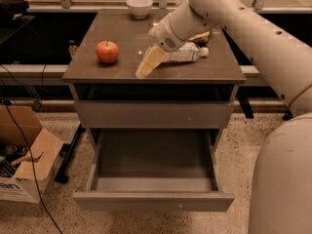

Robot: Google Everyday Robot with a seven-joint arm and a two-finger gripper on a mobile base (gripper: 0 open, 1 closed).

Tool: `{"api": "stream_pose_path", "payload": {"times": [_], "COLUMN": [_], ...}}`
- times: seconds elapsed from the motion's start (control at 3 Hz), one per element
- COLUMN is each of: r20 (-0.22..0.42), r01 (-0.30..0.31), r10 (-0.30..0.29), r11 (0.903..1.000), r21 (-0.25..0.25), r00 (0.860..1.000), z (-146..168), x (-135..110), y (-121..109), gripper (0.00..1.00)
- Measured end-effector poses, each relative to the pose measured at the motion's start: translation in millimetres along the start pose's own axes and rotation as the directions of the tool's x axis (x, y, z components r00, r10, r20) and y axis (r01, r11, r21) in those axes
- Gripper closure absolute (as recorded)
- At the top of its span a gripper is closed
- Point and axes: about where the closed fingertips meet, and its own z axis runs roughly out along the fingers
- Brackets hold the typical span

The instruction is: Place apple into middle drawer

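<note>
Lower left: cardboard box (22, 179) on floor. Left part of cabinet top (122, 33): apple (107, 51), upright, set back from front edge. Open tabletop between. Centre: gripper (146, 68) angled down-left, low by front edge, apart from apple, holding nothing visible; open, how far cannot tell. Just right: plastic bottle (187, 53) lying flat. Below: middle drawer (153, 202) pulled out, floor visible.

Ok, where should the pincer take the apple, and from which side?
Grip the apple across its round middle, coming from above: it sits upright on the cabinet top with nothing touching it. The pincer hangs to its right, near the front edge.
</note>
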Motion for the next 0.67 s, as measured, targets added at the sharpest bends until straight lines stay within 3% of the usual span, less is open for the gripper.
{"api": "stream_pose_path", "payload": {"times": [0.67], "r20": [0.104], "r01": [0.016], "r10": [-0.013], "r11": [0.9994], "r21": [-0.032], "r00": [0.995], "z": [52.5], "x": [-27.3], "y": [-2.0], "gripper": [0.00]}}
